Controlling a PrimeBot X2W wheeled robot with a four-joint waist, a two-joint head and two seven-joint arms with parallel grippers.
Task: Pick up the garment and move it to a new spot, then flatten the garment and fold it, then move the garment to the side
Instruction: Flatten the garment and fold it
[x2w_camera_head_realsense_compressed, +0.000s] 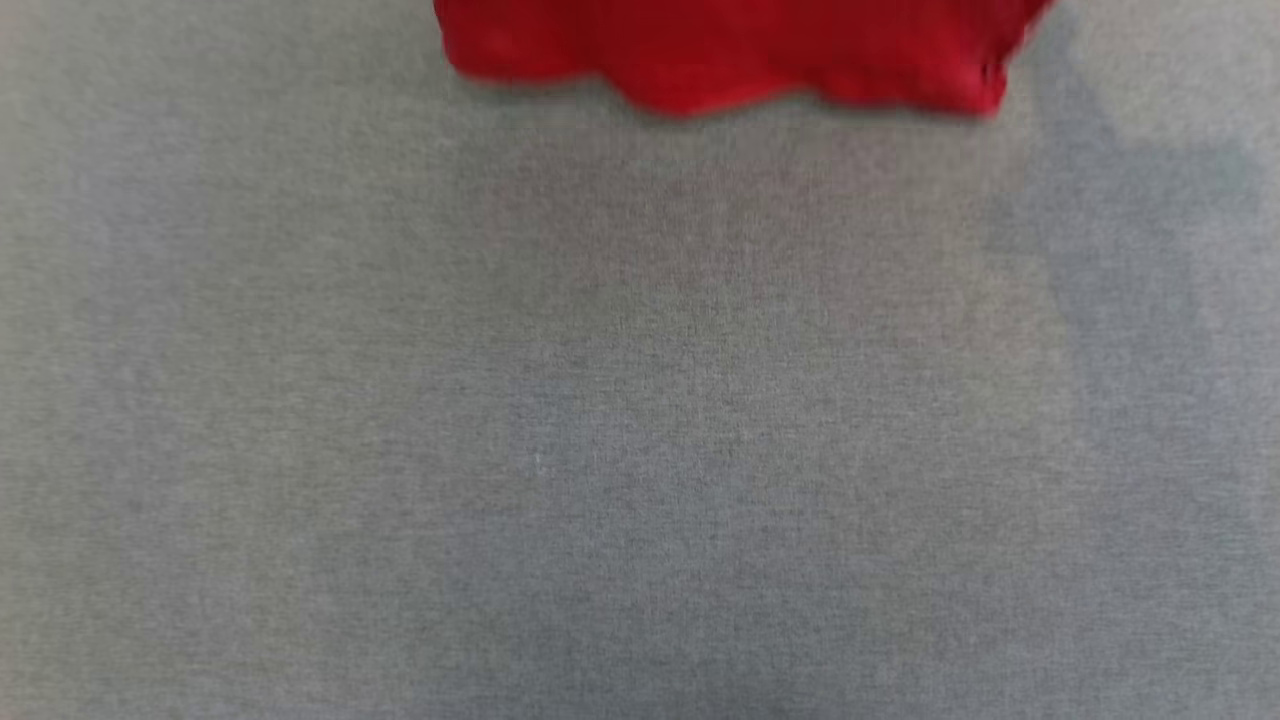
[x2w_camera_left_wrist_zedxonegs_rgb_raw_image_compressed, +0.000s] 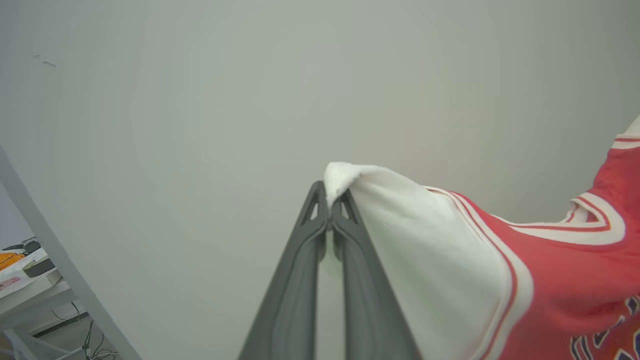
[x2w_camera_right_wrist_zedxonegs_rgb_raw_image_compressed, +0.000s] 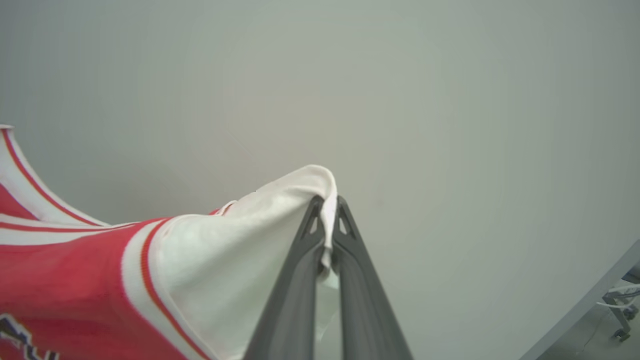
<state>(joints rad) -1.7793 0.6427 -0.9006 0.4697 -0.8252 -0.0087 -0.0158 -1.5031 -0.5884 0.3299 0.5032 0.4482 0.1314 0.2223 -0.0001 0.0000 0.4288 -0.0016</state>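
Garment (x2w_camera_left_wrist_zedxonegs_rgb_raw_image_compressed: 550, 280) (pinched): left claw (x2w_camera_left_wrist_zedxonegs_rgb_raw_image_compressed: 330, 205), right claw (x2w_camera_right_wrist_zedxonegs_rgb_raw_image_compressed: 327, 206)

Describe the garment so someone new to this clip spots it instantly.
Over the grey surface, the left gripper and right gripper each pinch one white sleeve. Between them spreads the garment: red body, red-white striped trim, dark lettering, the only coloured cloth here.

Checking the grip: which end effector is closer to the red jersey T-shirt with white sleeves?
Neither, they tie: the left end effector is shut on one white sleeve of the red jersey T-shirt, the right end effector on the other.
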